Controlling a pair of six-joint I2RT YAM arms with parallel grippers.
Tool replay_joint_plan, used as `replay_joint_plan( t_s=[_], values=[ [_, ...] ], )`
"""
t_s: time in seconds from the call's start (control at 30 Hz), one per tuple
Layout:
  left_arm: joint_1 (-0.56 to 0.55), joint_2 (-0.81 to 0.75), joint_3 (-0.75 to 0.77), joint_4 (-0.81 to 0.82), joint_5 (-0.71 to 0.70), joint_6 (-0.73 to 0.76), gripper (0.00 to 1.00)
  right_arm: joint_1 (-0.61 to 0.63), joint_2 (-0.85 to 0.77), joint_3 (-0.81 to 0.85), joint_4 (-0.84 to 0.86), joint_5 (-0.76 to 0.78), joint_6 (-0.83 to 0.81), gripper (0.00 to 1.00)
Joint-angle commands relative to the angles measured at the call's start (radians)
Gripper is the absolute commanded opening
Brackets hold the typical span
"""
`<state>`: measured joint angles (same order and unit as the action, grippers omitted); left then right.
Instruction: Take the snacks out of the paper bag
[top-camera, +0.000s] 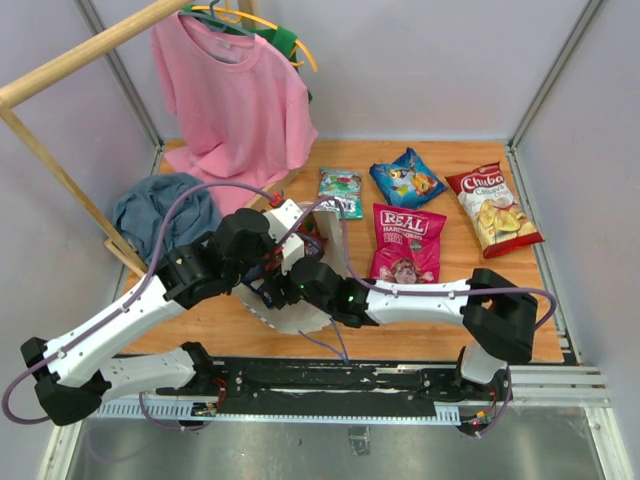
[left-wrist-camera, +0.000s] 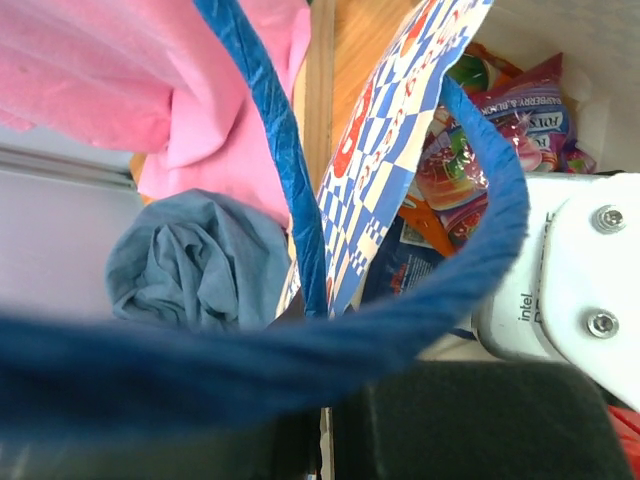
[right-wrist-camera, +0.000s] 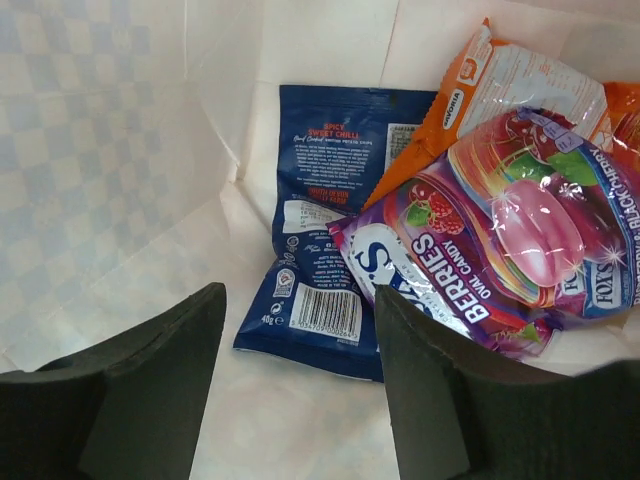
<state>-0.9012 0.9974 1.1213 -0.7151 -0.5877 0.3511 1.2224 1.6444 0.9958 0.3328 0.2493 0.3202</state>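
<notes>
On the surface (top-camera: 450, 155) we count four packs: one teal packet (top-camera: 341, 191), one blue bag (top-camera: 406, 177), one Chiba chips (top-camera: 493, 208), one REAL bag (top-camera: 408, 243). One paper bag (right-wrist-camera: 120, 150), three inside: dark blue packet (right-wrist-camera: 325, 250), purple candy packet (right-wrist-camera: 500, 240), orange packet (right-wrist-camera: 500, 80). One pink T-shirt (top-camera: 240, 100), one blue-grey cloth (top-camera: 165, 210).

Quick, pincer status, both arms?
Left pincer: closed, apparently on the paper bag's blue cord handle.
Right pincer: open inside the bag, holding nothing, over the blue packet.
</notes>
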Motion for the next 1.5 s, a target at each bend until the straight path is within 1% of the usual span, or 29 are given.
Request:
replay_joint_plan(
  t_s=[0.0,0.17,0.27,0.4,0.53,0.67,0.77,0.83,0.87,0.93,1.07,1.1,1.13,1.27,1.47],
  values=[
    [-0.016,-0.055,0.008,-0.010,0.047,-0.033,0.01,-0.030,0.045,0.028,-0.076,0.096,0.111,0.63],
    [-0.016,-0.046,0.015,-0.016,0.083,-0.069,0.01,-0.044,0.152,0.126,-0.254,0.155,0.157,0.71],
    [-0.016,-0.033,0.009,-0.019,0.112,-0.085,0.01,-0.063,0.209,0.162,-0.317,0.164,0.195,0.72],
    [-0.016,-0.032,0.007,-0.025,0.122,-0.088,0.01,-0.101,0.227,0.142,-0.329,0.169,0.231,0.72],
    [-0.016,-0.054,0.011,-0.009,0.140,-0.087,0.01,-0.140,0.233,0.118,-0.331,0.166,0.226,0.72],
    [-0.016,-0.061,0.022,-0.003,0.152,-0.088,0.00,-0.155,0.281,0.171,-0.377,0.139,0.186,0.73],
    [-0.016,-0.056,0.027,-0.010,0.150,-0.090,0.01,-0.153,0.327,0.238,-0.453,0.109,0.177,0.73],
    [-0.016,-0.056,0.028,-0.013,0.150,-0.092,0.01,-0.153,0.356,0.254,-0.469,0.100,0.181,0.69],
    [-0.016,-0.056,0.029,-0.015,0.149,-0.094,0.01,-0.153,0.364,0.257,-0.471,0.097,0.186,0.63],
    [-0.016,-0.057,0.033,-0.018,0.149,-0.095,0.01,-0.153,0.368,0.257,-0.477,0.099,0.189,0.49],
    [-0.016,-0.057,0.039,-0.023,0.140,-0.093,0.01,-0.153,0.346,0.250,-0.478,0.114,0.186,0.14],
    [-0.016,-0.057,0.040,-0.024,0.137,-0.093,0.00,-0.153,0.343,0.247,-0.480,0.118,0.185,0.07],
    [-0.016,-0.057,0.040,-0.025,0.134,-0.092,0.00,-0.153,0.306,0.241,-0.481,0.120,0.181,0.02],
    [-0.016,-0.059,0.039,-0.032,0.100,-0.089,0.01,-0.141,0.141,0.193,-0.458,0.129,0.148,0.01],
    [-0.016,-0.061,0.024,-0.034,0.040,-0.092,0.01,-0.077,-0.169,0.121,-0.408,0.172,0.062,0.01]
  ],
)
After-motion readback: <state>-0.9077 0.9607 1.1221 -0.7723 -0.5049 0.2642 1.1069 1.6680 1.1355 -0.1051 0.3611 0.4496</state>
